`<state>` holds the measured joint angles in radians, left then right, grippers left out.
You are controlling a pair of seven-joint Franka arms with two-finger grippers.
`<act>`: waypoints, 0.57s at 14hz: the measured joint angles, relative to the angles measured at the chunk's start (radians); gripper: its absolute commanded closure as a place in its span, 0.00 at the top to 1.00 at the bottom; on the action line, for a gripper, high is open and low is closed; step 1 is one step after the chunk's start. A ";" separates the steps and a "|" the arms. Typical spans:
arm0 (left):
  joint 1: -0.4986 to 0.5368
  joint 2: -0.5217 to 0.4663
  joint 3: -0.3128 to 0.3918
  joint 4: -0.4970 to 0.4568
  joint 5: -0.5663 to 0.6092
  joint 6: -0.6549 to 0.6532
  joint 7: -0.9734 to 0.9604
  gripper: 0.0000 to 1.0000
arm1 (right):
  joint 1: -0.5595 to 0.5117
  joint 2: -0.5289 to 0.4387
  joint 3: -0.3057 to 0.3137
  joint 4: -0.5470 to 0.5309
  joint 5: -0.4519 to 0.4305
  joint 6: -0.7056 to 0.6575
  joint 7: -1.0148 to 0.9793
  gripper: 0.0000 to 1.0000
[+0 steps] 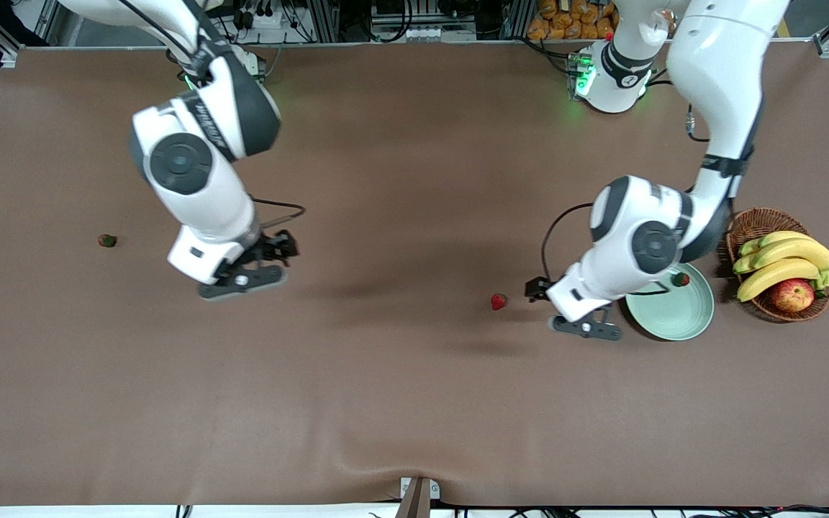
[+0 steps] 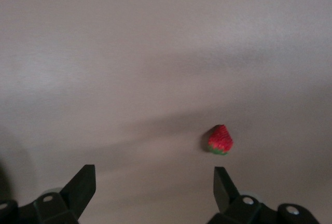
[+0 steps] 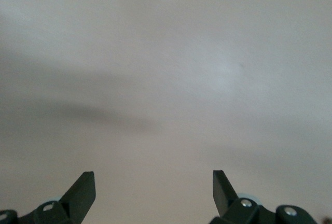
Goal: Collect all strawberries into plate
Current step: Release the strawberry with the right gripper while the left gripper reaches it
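Observation:
A red strawberry point(image 1: 499, 301) lies on the brown table near the middle; it also shows in the left wrist view point(image 2: 220, 140). A second strawberry point(image 1: 681, 279) lies in the pale mint-green plate point(image 1: 673, 316). A duller, greener strawberry point(image 1: 106, 240) lies toward the right arm's end of the table. My left gripper point(image 1: 586, 327) is open and empty point(image 2: 154, 182), over the table between the red strawberry and the plate. My right gripper point(image 1: 242, 282) is open and empty point(image 3: 154, 182), over bare table, apart from the dull strawberry.
A brown wicker basket point(image 1: 760, 223) with bananas point(image 1: 781, 259) and a red-yellow apple point(image 1: 792, 295) stands beside the plate, at the left arm's end of the table. The right wrist view shows bare table and the edge of the dull strawberry.

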<state>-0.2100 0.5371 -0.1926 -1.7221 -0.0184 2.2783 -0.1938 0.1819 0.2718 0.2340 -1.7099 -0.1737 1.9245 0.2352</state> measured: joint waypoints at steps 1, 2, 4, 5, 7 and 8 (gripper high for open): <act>-0.016 0.016 0.000 0.001 0.036 0.022 -0.033 1.00 | -0.015 -0.028 -0.017 -0.037 0.000 -0.012 -0.002 1.00; -0.031 0.033 -0.001 0.003 0.069 0.041 -0.059 1.00 | -0.022 -0.046 -0.046 -0.062 0.000 -0.030 -0.015 1.00; -0.067 0.063 -0.001 0.008 0.106 0.057 -0.096 1.00 | -0.026 -0.062 -0.125 -0.090 0.000 -0.060 -0.083 1.00; -0.092 0.077 -0.001 0.011 0.111 0.062 -0.118 1.00 | -0.029 -0.063 -0.172 -0.100 0.000 -0.068 -0.128 1.00; -0.135 0.104 0.000 0.029 0.113 0.078 -0.149 0.96 | -0.035 -0.063 -0.254 -0.132 0.001 -0.071 -0.200 1.00; -0.148 0.118 0.000 0.041 0.115 0.079 -0.155 0.91 | -0.038 -0.063 -0.285 -0.152 0.001 -0.071 -0.224 1.00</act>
<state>-0.3583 0.6549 -0.1925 -1.6815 0.0965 2.3571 -0.3492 0.1436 0.2086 -0.0509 -1.8619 -0.1725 1.8534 0.0110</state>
